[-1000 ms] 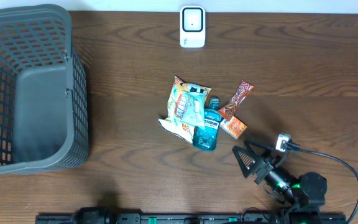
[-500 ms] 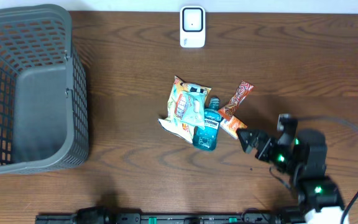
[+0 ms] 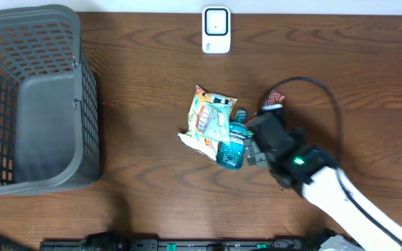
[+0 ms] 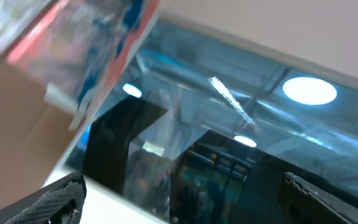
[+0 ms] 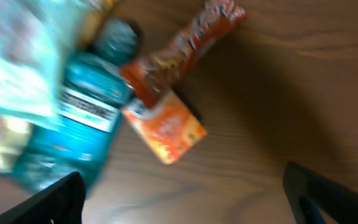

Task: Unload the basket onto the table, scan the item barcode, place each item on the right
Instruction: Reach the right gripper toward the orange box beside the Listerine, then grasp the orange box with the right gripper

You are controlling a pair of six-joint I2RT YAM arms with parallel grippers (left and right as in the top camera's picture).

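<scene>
Right hand (image 3: 258, 138), seen from overhead, sits low over the heap of goods in the middle of the table (image 3: 145, 77). My wrist hides the fingers from here, so I cannot tell their spread in this view. The mouthwash bottle (image 3: 232, 145) is just at my 9 o'clock, and the chip bag (image 3: 211, 117) lies past it at 10, touching the bottle. One end of the red snack bar (image 3: 273, 100) pokes out at 1 o'clock. The barcode scanner (image 3: 216, 29) stands well apart at 11 o'clock, near the far edge, with bare dark wood between us. The grey basket (image 3: 82, 104) fills the table's left end at 9 o'clock, and from 12 round to 3 the wood lies open. From my left wrist, the left hand (image 4: 194, 196) is spread wide with one fingertip in each lower corner and nothing held. It points up at ceiling lights and glass, with a blurred red and blue shape at 10 o'clock. From my right wrist the picture is blurred, but my fingertips (image 5: 48, 202) stand far apart and touch nothing. The orange box (image 5: 166, 127) is at 12 o'clock, tucked under the lower end of the snack bar. The teal bottle is at 10 o'clock and bare wood at 2.
</scene>
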